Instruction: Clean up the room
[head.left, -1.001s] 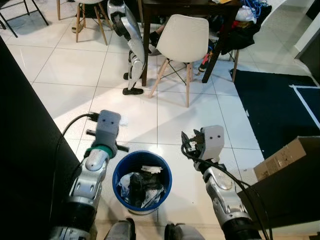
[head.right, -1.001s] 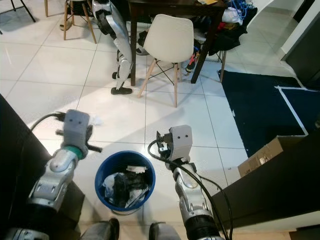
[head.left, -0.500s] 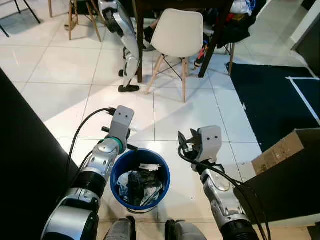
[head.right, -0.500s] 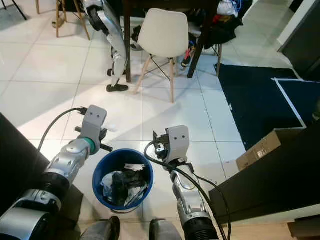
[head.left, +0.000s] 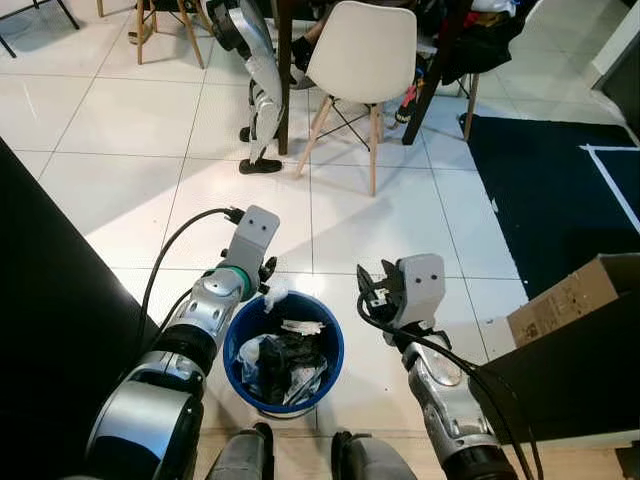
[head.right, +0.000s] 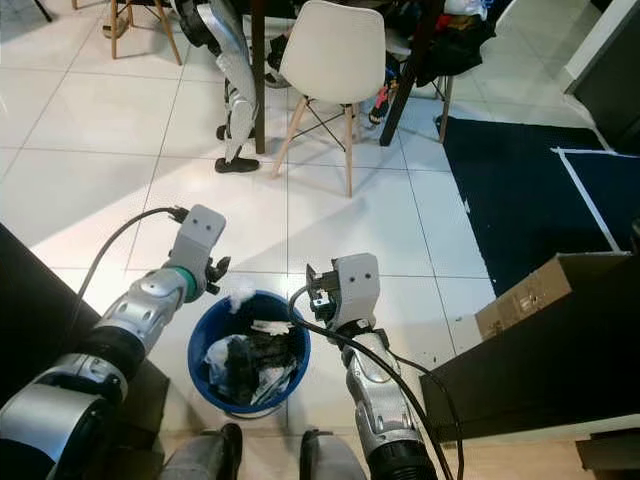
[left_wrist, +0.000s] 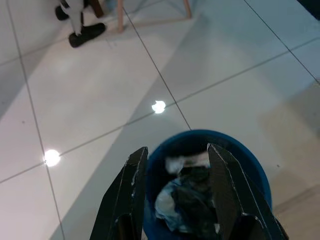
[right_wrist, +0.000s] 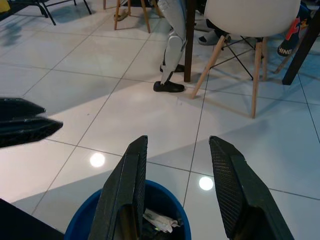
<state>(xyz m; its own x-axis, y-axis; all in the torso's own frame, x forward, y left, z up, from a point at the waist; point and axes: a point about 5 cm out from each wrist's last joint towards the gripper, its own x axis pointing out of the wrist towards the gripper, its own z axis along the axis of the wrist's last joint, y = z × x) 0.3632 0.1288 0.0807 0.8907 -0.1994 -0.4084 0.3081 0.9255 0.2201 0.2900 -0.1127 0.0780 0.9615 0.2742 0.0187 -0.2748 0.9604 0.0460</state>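
A crumpled white scrap (head.left: 275, 295) is seen at the 11 o'clock rim of the blue bin (head.left: 330, 345), just below the spread left gripper (left_wrist: 176, 197), so a drop is judged underway; the right gripper (right_wrist: 175, 195) is held spread at 3 o'clock.

Illumination is bright but uneven across all four views. The white floor (head.left: 120, 110) is glossy and carries a broad diagonal band of stronger light crossing from the left, with a softer grey shadow beside it. Small round glare spots from overhead lamps appear on the tiles in both wrist views. The chair (head.left: 365, 60) casts a faint shadow. Head views are sharp, with mild bending of straight lines toward the edges. In the left wrist view the bin (left_wrist: 210, 185) is soft; the near fingers (left_wrist: 125, 200) are slightly blurred.
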